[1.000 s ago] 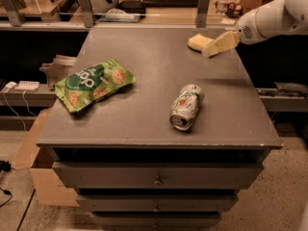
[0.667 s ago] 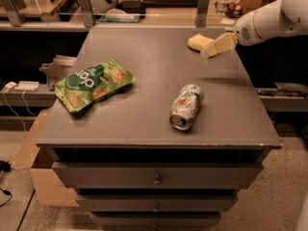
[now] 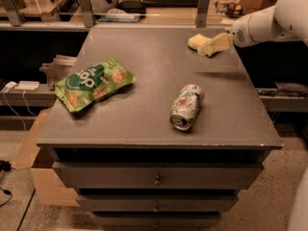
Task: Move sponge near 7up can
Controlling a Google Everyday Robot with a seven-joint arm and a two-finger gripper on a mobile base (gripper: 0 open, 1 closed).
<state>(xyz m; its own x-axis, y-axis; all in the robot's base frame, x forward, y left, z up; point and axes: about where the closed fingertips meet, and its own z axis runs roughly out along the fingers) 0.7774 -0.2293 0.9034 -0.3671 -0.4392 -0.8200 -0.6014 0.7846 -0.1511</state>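
The sponge, a pale yellow block, lies on the grey cabinet top near its far right corner. My gripper reaches in from the right on a white arm and sits right beside the sponge, on its right, low over the top. The 7up can, silver-white with green and red marks, lies on its side at the middle right of the top, its metal end toward the front. The can is well in front of the sponge and the gripper.
A green chip bag lies flat on the left part of the top. Behind the cabinet runs a shelf with metal posts and clutter. A cardboard box stands on the floor at the left.
The gripper has edged a little to the left, closer against the sponge. The can and the chip bag have not moved.
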